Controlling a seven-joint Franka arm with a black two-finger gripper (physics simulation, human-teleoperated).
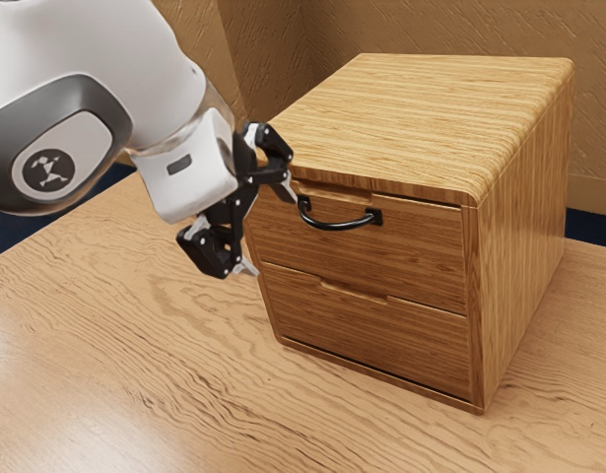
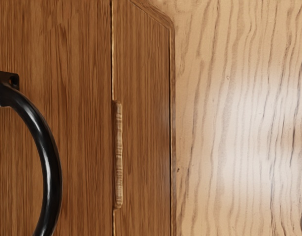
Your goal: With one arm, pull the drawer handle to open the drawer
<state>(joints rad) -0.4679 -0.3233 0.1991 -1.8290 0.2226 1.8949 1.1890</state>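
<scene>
A wooden cabinet [image 1: 431, 108] stands on the table with two drawers in its front. The top drawer [image 1: 401, 251] carries a black curved handle [image 1: 339, 219], which also arcs past the hand as the handle [image 2: 45, 147] in the wrist view. That drawer's front sits about flush with the cabinet. My black gripper [image 1: 268, 227] is open at the front's edge, on the exterior view's left of the handle. Its upper finger [image 1: 275, 153] is close to the handle's end and the lower finger [image 1: 219, 251] hangs below. Nothing is between them.
The lower drawer [image 1: 381, 335] has a small wooden notch pull [image 2: 118, 155] and looks shut. The wooden table [image 1: 135, 374] spreads wide in front of the cabinet. A wooden wall [image 1: 283, 39] rises behind.
</scene>
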